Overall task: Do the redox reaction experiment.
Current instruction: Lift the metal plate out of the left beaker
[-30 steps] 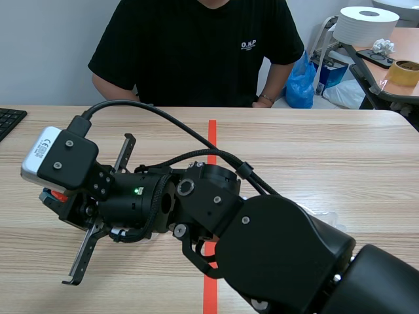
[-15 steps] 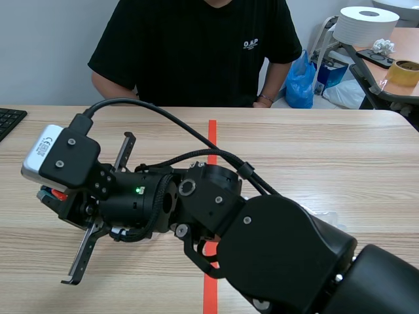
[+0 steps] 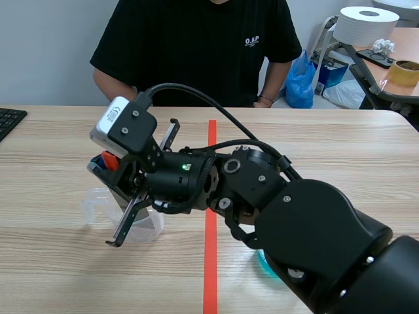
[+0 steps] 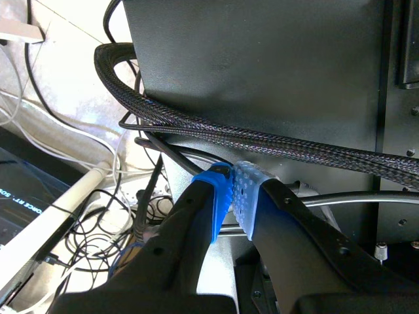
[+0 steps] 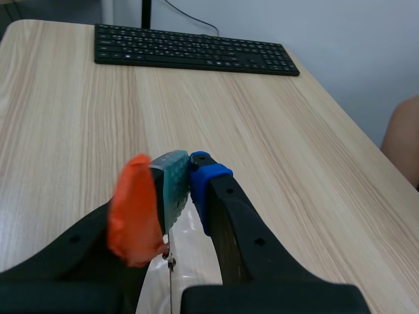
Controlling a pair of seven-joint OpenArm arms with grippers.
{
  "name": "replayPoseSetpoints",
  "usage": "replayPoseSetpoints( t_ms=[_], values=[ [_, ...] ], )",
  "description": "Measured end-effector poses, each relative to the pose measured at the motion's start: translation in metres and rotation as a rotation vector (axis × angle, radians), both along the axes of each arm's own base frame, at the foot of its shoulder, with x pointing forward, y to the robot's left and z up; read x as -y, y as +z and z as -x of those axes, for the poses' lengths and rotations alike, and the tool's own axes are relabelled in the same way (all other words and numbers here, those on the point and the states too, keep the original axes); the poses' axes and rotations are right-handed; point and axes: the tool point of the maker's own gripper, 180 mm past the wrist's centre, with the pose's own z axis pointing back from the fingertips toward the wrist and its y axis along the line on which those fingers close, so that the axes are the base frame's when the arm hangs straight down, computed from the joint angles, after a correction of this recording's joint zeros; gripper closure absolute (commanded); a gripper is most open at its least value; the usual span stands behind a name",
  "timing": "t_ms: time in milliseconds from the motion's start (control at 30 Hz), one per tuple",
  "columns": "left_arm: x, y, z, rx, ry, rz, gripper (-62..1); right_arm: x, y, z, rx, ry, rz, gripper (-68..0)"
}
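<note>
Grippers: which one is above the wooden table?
The right gripper: the wooden table lies under it, with a black keyboard ahead. The left gripper faces only cables and a black casing, with no table in its view.

Table [image 3: 340,150]: pale wood grain. Tape line [image 3: 211,275]: orange-red. Right arm [image 3: 314,229]: black. Wrist camera [image 3: 114,121]: white-grey. Right gripper [image 5: 190,175]: pads blue and grey-green, dotted; orange-red piece [image 5: 134,209] on one finger. Left gripper [image 4: 232,180]: pads blue and pale, dotted. Keyboard [image 5: 196,49]: black. T-shirt [image 3: 196,52]: black, small white lettering. Plastic bag [image 3: 301,82]: blue.
</note>
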Motion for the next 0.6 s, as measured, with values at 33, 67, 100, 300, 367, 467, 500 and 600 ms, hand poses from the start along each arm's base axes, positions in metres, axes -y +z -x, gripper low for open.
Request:
replayPoseSetpoints(
  t_ms=[33,67,100,300,367,467,500,600],
  values=[
    [0.0,0.0,0.0,0.0,0.0,0.0,-4.2,0.002,0.0,-0.002,-0.003,-0.003,-0.001,-0.6],
    [0.0,0.0,0.0,0.0,0.0,0.0,-4.2,0.004,0.001,-0.004,-0.004,-0.006,-0.003,-0.6],
    [0.0,0.0,0.0,0.0,0.0,0.0,-4.2,0.006,0.003,-0.005,-0.005,-0.008,-0.001,-0.6],
    [0.0,0.0,0.0,0.0,0.0,0.0,-4.2,0.003,0.01,0.0,-0.002,0.034,-0.003,-0.6],
    [0.0,0.0,0.0,0.0,0.0,0.0,-4.2,0.002,0.01,0.0,-0.001,0.036,-0.001,-0.6],
    [0.0,0.0,0.0,0.0,0.0,0.0,-4.2,0.001,0.016,0.0,0.019,0.035,0.007,-0.6],
    [0.0,0.0,0.0,0.0,0.0,0.0,-4.2,0.0,0.02,-0.001,0.03,0.035,0.009,-0.6],
    [0.0,0.0,0.0,0.0,0.0,0.0,-4.2,-0.002,0.038,0.0,0.075,0.038,-0.006,-0.6]
  ],
)
